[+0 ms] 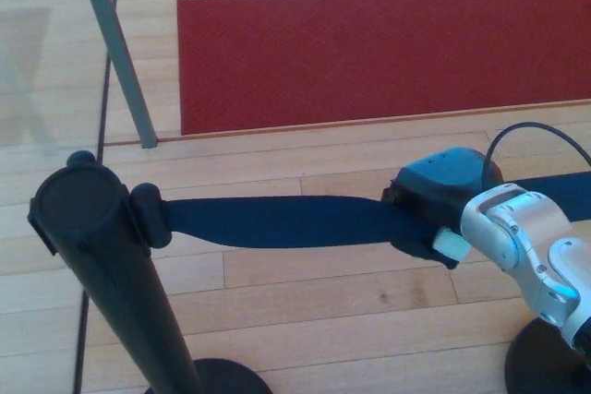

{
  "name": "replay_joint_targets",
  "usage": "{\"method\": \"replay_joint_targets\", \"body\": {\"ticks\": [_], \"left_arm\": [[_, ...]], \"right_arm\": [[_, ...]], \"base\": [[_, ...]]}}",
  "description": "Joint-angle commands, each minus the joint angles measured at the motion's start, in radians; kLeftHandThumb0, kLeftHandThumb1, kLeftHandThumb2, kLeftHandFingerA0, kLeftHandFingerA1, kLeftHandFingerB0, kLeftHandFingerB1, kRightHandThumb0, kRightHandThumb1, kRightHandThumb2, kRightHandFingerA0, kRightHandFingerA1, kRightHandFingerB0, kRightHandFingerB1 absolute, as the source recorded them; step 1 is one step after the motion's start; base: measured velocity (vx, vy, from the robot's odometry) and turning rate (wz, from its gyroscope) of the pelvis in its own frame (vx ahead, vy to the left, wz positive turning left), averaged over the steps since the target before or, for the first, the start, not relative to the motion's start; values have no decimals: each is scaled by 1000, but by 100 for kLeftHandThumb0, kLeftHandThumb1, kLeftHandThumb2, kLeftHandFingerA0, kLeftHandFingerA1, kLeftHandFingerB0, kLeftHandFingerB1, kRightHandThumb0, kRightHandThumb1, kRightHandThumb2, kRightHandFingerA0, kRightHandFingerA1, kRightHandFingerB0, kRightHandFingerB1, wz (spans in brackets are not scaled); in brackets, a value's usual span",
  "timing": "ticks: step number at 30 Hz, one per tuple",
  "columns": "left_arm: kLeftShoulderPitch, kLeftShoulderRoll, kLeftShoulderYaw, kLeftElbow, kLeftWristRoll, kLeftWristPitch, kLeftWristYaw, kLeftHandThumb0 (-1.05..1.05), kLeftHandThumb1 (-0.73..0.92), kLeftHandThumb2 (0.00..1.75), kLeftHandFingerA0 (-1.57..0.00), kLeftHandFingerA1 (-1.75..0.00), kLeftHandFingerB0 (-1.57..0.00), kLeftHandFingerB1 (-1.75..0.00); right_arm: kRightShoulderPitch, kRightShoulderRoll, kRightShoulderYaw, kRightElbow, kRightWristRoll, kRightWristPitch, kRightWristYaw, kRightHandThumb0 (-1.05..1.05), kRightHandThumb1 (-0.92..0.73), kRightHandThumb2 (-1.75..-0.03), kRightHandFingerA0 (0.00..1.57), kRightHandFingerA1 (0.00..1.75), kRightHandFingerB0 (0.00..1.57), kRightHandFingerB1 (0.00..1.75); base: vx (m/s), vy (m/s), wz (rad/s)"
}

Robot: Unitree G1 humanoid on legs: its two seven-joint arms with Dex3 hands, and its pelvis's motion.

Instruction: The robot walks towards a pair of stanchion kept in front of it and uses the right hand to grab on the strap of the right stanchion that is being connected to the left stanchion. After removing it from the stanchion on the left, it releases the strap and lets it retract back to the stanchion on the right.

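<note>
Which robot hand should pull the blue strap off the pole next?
The right hand. It is already closed around the strap, which is still clipped to the left stanchion. The left hand is not in the picture at all, so the right one looks best placed to unhook it.

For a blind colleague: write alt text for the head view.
The robot's right hand is closed around a dark blue strap still clipped to the left stanchion. Behind lie a wooden floor and a red carpet.
</note>
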Motion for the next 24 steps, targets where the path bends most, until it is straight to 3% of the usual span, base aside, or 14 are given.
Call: {"method": "replay_joint_targets", "body": {"ticks": [1, 3, 4, 5, 7, 8, 9, 10, 14, 15, 17, 18, 19, 24], "left_arm": [[25, 11, -6, -6, -8, -17, -13, -15, 66, 66, -105, -119, -94, -92], [27, 10, -4, -8, -11, -17, -15, -15, 66, 66, -105, -119, -94, -92], [27, 14, -5, -5, -9, -11, -14, -15, 68, 64, -106, -119, -93, -90], [26, 17, -4, -2, -9, -7, -17, -14, 67, 65, -105, -120, -92, -89], [25, 20, -3, 1, -10, -4, -21, -14, 67, 65, -105, -120, -92, -89], [24, 22, -3, 2, -9, -4, -22, -13, 65, 66, -107, -118, -95, -91], [24, 23, -4, 3, -8, -4, -23, -13, 65, 66, -107, -118, -95, -91], [24, 26, -11, 4, -1, -3, -21, -13, 67, 63, -102, -114, -91, -87], [26, 27, -21, 2, 9, -1, -18, -13, 66, 64, -100, -112, -90, -87], [27, 25, -21, 1, 8, -2, -19, -12, 65, 67, -106, -115, -94, -89], [27, 23, -22, -1, 6, -2, -20, -12, 65, 67, -106, -115, -94, -89], [28, 21, -27, -3, 8, 4, -20, -14, 66, 63, -107, -116, -94, -88], [29, 21, -34, -1, 14, 4, -22, -15, 68, 60, -102, -114, -92, -86], [28, 22, -48, 5, 19, 6, -25, -16, 66, 62, -104, -115, -95, -88]], "right_arm": [[67, 10, -53, -74, -80, -108, -732, -64, -92, -156, 138, 175, 112, 162], [63, 8, -54, -77, -79, -120, -757, -64, -92, -156, 138, 175, 112, 162], [49, -6, -57, -110, -91, -121, -762, -72, -87, -163, 126, 164, 96, 148], [39, -15, -60, -131, -100, -121, -768, -82, -84, -146, 122, 162, 81, 139], [28, -23, -62, -150, -108, -122, -778, -82, -84, -146, 122, 162, 81, 139], [15, -32, -66, -166, -110, -131, -777, -65, -92, -119, 145, 175, 50, 175], [8, -38, -68, -175, -111, -137, -776, -65, -92, -119, 145, 175, 50, 175], [-11, -57, -78, -217, -113, -150, -757, -57, -89, -101, 139, 175, 43, 175], [-33, -85, -101, -300, -105, -169, -701, -53, -81, -108, 135, 175, 45, 175], [-40, -95, -120, -356, -93, -167, -644, -41, -60, -111, 115, 175, 55, 164], [-48, -109, -144, -435, -76, -162, -565, -41, -60, -111, 115, 175, 55, 164], [-59, -112, -168, -512, -58, -143, -483, -32, -55, -100, 109, 175, 81, 122], [-64, -112, -184, -558, -43, -126, -427, -21, -53, -99, 107, 174, 88, 112], [-73, -88, -215, -652, -11, -72, -319, -19, -43, -105, 105, 163, 94, 112]], "base": [[0, 0, 0], [0, 0, 0], [0, 0, 0], [0, 0, 0], [0, 0, 0], [0, 0, 0], [0, 0, 0], [0, 0, 0], [0, 0, 0], [0, 0, 0], [0, 0, 0], [0, 0, 0], [0, 0, 0], [0, 0, 0]]}}
